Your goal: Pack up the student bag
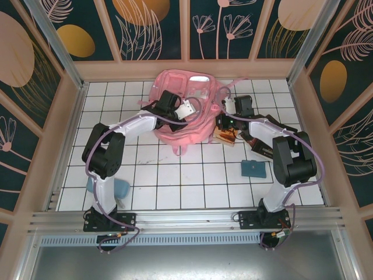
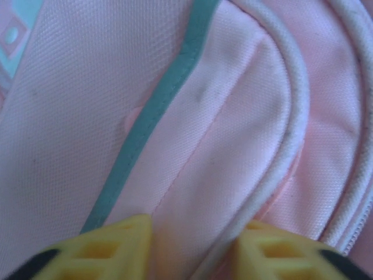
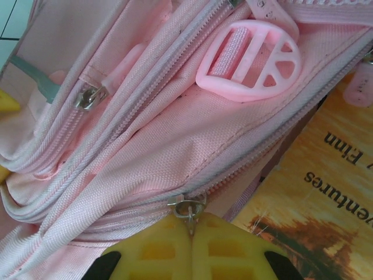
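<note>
The student bag (image 1: 183, 125), a large pink backpack, lies at the back middle of the tiled table. My left gripper (image 1: 187, 108) rests on its top. In the left wrist view its yellow fingers (image 2: 125, 245) press into the student bag (image 2: 76, 116), with a fold of pink fabric and its white piping (image 2: 285, 134) between them. My right gripper (image 1: 224, 116) is at the bag's right side. In the right wrist view the right gripper (image 3: 191, 220) is shut on a metal zipper pull (image 3: 187, 207) on the student bag (image 3: 145, 146).
A book (image 1: 225, 134) with an orange-brown cover (image 3: 326, 192) lies against the bag's right side, under my right gripper. A small blue case (image 1: 254, 169) sits front right, a dark object (image 1: 265, 147) beside the right arm, a light blue item (image 1: 119, 188) by the left base. Wooden walls surround the table.
</note>
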You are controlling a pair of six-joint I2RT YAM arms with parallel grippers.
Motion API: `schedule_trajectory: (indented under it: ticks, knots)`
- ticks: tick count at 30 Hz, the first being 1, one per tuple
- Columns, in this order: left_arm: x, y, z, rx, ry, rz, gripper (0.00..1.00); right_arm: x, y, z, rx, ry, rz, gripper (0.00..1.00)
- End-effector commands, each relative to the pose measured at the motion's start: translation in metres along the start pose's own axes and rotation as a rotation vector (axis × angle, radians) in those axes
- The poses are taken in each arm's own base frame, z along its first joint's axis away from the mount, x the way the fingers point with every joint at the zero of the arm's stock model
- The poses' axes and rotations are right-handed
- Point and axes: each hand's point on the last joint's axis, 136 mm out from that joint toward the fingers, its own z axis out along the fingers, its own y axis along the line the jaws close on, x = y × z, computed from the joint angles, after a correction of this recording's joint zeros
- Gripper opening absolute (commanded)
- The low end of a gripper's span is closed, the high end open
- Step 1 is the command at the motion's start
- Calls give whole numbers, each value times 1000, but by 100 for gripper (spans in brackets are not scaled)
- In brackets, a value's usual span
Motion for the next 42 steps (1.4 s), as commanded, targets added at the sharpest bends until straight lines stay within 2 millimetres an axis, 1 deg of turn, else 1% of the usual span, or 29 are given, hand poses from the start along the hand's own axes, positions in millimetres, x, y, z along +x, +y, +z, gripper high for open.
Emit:
schedule_trajectory:
  ticks: [1, 3, 4, 6, 10, 12, 15, 18, 20, 22, 23, 25, 26, 27, 30, 32, 33, 34, 37, 40, 42]
  knots:
    - [-21, 13, 2, 3, -65, 51, 18, -34, 19, -8, -59, -89, -106, 0]
    - [-34, 17, -1, -10, -112, 14, 5, -30, 22, -8, -59, -77, -136, 0]
    - [-38, 22, -3, -32, -128, -11, 1, -27, 25, -9, -59, -70, -154, 0]
    - [-46, 38, -10, -107, -155, -91, 0, -13, 35, -9, -58, -39, -202, 0]
    - [-52, 57, -22, -201, -187, -250, 0, 19, 59, -4, -74, 46, -281, 0]
    - [-54, 54, -27, -189, -203, -292, 0, 35, 77, 0, -109, 89, -312, 0]
    - [-57, 51, -32, -174, -223, -333, 0, 52, 107, 0, -171, 119, -348, 0]
    - [-62, 54, -40, -178, -247, -374, 0, 61, 143, -9, -285, 88, -357, 0]
    - [-65, 52, -45, -166, -266, -396, 0, 60, 161, -18, -366, 45, -316, 0]
    - [-67, 50, -52, -163, -288, -409, 0, 56, 174, -29, -443, -1, -267, 5]
    - [-67, 49, -55, -166, -296, -410, 0, 52, 176, -35, -456, -29, -241, 10]
    - [-62, 47, -60, -175, -302, -410, 0, 41, 168, -46, -435, -78, -159, 26]
    - [-59, 46, -64, -182, -304, -411, 0, 38, 166, -52, -436, -92, -111, 36]
    - [-57, 44, -67, -187, -306, -413, 0, 28, 148, -60, -408, -129, -42, 44]
    - [-54, 37, -78, -176, -329, -417, 0, 14, 118, -81, -362, -206, 145, 57]
    - [-53, 33, -84, -172, -352, -425, 0, 6, 106, -90, -344, -240, 254, 65]
    - [-49, 30, -81, -161, -348, -431, 0, 3, 101, -92, -345, -241, 309, 68]
    - [-57, 30, -94, -162, -381, -431, 0, 2, 101, -92, -359, -235, 345, 70]
    - [-59, 29, -101, -155, -398, -452, 0, 2, 100, -80, -397, -184, 483, 75]
    - [-60, 27, -107, -148, -411, -459, 0, 3, 102, -65, -446, -149, 572, 76]
    - [-61, 25, -109, -139, -419, -452, 0, 0, 104, -58, -467, -137, 592, 76]
